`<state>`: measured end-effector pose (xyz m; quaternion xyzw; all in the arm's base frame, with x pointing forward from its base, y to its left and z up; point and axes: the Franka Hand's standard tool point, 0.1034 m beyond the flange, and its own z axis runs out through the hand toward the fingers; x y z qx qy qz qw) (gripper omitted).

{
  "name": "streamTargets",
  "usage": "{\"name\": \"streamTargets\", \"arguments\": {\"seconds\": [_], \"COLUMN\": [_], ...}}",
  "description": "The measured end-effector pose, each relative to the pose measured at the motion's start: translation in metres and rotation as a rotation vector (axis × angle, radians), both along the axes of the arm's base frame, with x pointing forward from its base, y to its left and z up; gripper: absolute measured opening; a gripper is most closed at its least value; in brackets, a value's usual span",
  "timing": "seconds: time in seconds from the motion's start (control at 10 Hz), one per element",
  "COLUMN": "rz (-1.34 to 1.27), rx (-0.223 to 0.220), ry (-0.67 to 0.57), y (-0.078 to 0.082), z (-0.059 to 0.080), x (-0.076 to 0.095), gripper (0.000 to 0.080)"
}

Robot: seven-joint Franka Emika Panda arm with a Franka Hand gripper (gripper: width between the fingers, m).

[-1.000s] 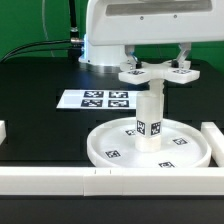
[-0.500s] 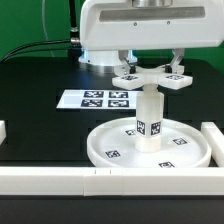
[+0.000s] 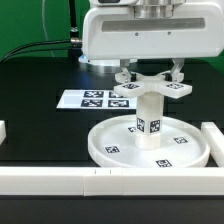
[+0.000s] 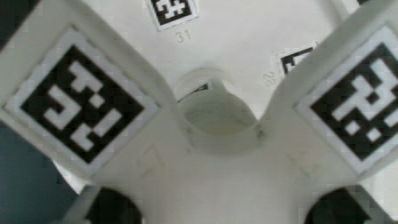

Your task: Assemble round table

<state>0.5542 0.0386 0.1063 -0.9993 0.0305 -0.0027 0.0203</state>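
Observation:
The large round rimmed disc (image 3: 110, 140) lies on the black table. The short cylinder post (image 3: 149, 122) stands upright at its middle, with a tag on its side. My gripper (image 3: 150, 76) is shut on the cross-shaped four-arm piece (image 3: 151, 88) and holds it level right over the post's top. I cannot tell whether the two touch. In the wrist view the cross piece (image 4: 196, 170) fills the picture with its tagged arms (image 4: 80, 88). A rounded shape (image 4: 217, 112) shows at its centre. My dark fingertips (image 4: 107, 206) grip it at both sides.
The marker board (image 3: 100, 98) lies flat behind the disc, on the exterior view's left. Long white border bars run along the table's front (image 3: 60, 181) and right side (image 3: 212, 134). The arm's white base (image 3: 100, 45) stands behind.
My gripper has come down with the cross-shaped piece, from a gap above the post to right at the post's top. The disc and the post have turned and shifted slightly.

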Motion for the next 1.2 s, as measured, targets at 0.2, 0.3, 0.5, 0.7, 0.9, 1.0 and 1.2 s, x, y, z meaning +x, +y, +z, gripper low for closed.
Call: {"name": "streamTargets", "arguments": {"seconds": [0.2, 0.3, 0.5, 0.7, 0.9, 1.0, 1.2], "rz": [0.014, 0.014, 0.014, 0.014, -0.012, -0.026, -0.220], "rx": [0.000, 0.000, 0.000, 0.000, 0.001, 0.002, 0.011], "ry": [-0.002, -0.002, -0.002, -0.002, -0.001, 0.000, -0.004], "y": [-0.0009, -0.0008, -0.0009, -0.0009, -0.0008, -0.0009, -0.0004], "z": [0.0003, 0.0003, 0.0003, 0.0003, 0.0003, 0.0001, -0.0001], "x": [0.0007, 0.0007, 0.0008, 0.0008, 0.0008, 0.0006, 0.0003], "gripper": [0.0442, 0.0442, 0.0442, 0.0442, 0.0442, 0.0442, 0.0442]}}
